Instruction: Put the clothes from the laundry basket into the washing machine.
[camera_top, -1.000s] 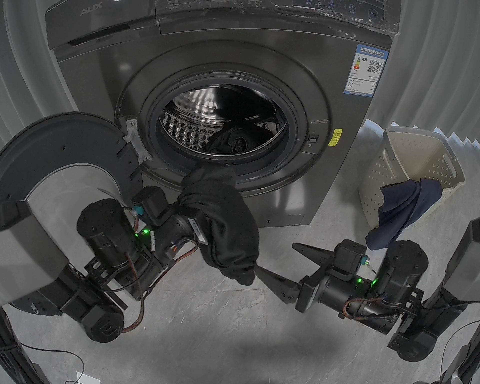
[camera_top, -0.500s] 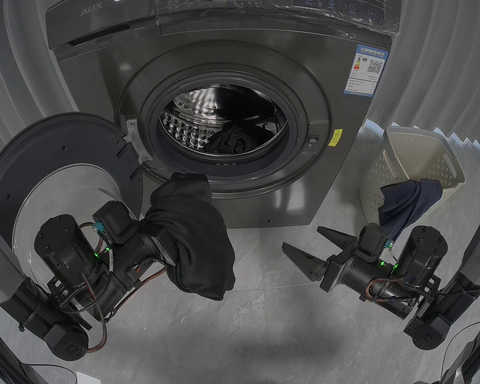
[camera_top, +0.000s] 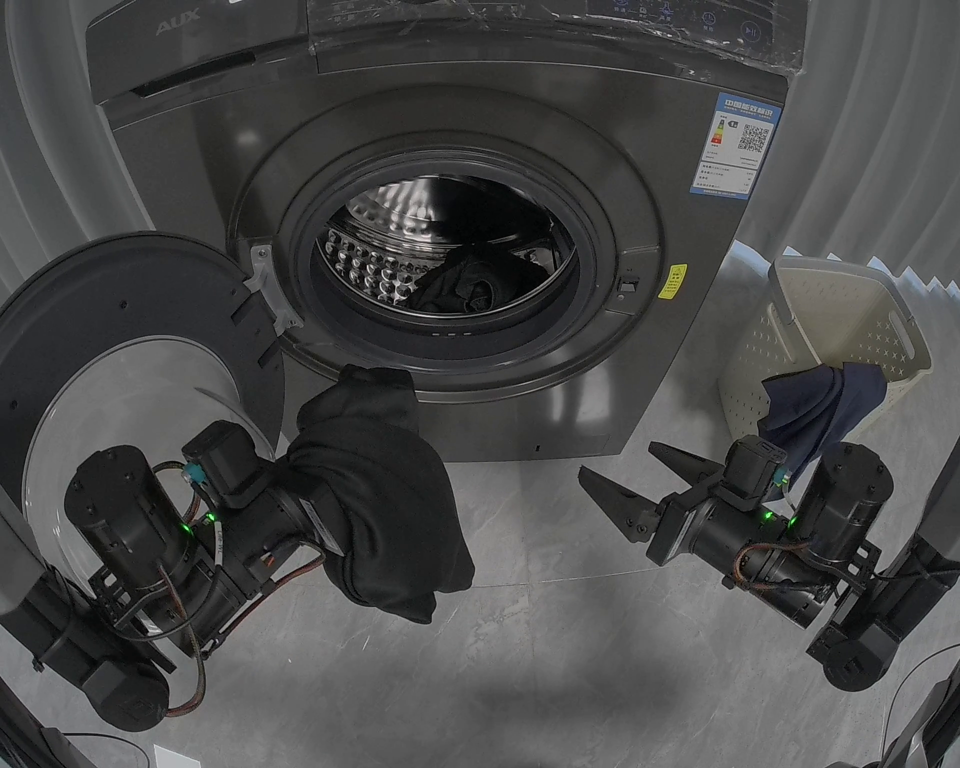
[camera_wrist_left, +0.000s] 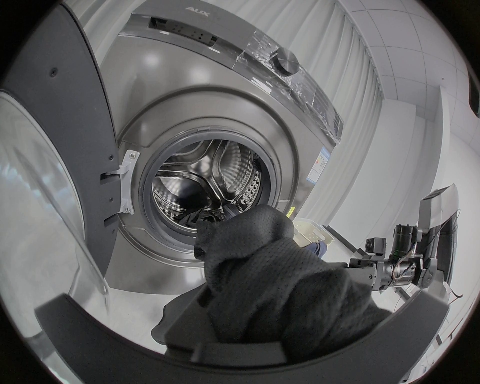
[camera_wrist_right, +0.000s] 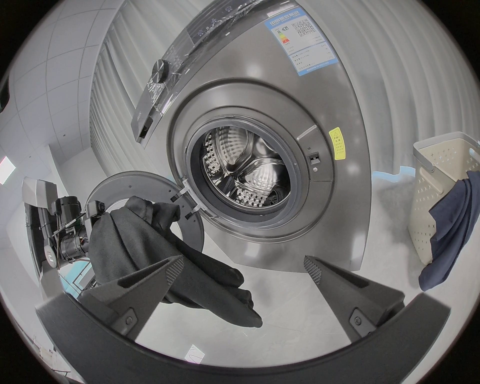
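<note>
Black, limp, fine-mesh garment (camera_top: 385, 490)

Ahead of left jaws: drum opening (camera_top: 440, 225) unblocked, dark clothing (camera_top: 470, 280) low inside. Open door (camera_top: 120, 330) close beside them. Black garment (camera_top: 385, 500) drapes over them. Ahead of right jaws: bare floor (camera_top: 540, 530).

Black arms (camera_top: 130, 500), wedge-fingered right tool (camera_top: 620, 462), seemingly brown cables (camera_top: 290, 577).

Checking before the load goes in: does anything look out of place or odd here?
The black garment is draped over the left end effector, shrouding it. The navy garment hangs half out over the laundry basket rim. Nothing looks spilled or damaged.
</note>
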